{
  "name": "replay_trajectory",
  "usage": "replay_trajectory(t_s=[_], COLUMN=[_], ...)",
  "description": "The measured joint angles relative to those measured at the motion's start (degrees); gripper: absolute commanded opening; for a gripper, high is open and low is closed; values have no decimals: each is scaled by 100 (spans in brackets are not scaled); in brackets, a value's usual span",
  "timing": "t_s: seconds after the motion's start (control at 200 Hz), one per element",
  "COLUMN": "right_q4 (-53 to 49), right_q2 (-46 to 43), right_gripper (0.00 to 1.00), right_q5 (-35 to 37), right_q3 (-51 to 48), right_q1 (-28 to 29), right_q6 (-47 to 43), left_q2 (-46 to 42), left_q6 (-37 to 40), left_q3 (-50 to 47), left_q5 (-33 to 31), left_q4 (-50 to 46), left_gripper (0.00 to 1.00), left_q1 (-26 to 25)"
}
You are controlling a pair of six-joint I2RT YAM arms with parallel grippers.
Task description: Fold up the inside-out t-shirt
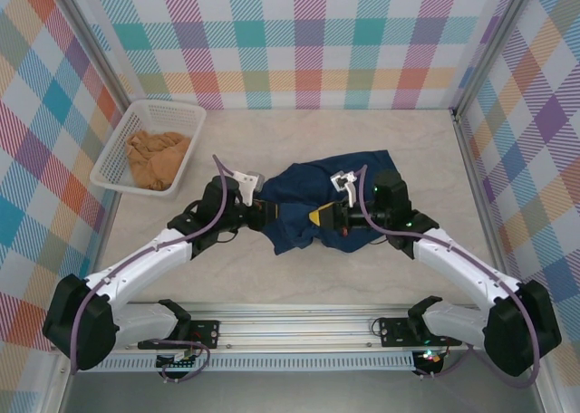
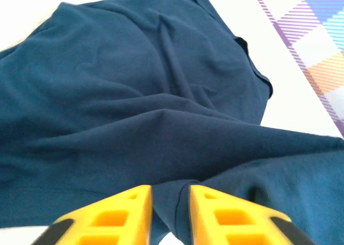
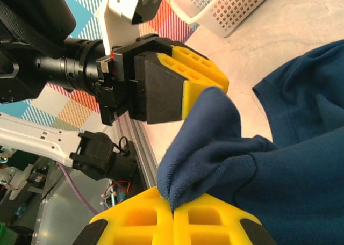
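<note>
Right pincer (image 3: 173, 210) clenched the near-left edge of the shirt (image 1: 304, 185) lying mid-surface (image 1: 381, 132), seemingly to draw a fold, while left pincer (image 2: 170, 190) straddled cloth just beside, its grip impossible to tell.

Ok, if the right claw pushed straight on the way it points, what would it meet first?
The right claw is shut on the edge of the t-shirt; straight ahead is that bunched fold, then close behind it the left claw facing it, though depth is unclear.
</note>
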Motion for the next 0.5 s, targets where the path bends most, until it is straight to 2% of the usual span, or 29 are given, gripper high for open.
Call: replay_trajectory(t_s=[0.11, 0.29, 0.335, 0.445, 0.5], right_q4=[343, 560, 562, 570, 570], right_q2=[164, 382, 417, 472, 479], right_gripper=[0, 0, 0, 0, 0], right_q5=[-7, 111, 142, 188, 203], right_q3=[-31, -59, -57, -57, -57], right_q1=[-24, -57, -57, -57, -57], right_q6=[400, 898, 970, 1097, 1119], left_q2=[-249, -968, -1036, -955, -763], left_q6=[-63, -13, 33, 162, 186], left_q3=[-2, -26, -39, -79, -74], left_q5=[-164, -94, -50, 68, 105], left_q4=[-251, -341, -337, -352, -350], left_gripper=[54, 56, 55, 37, 33], left_q1=[-48, -415, -551, -820, -874])
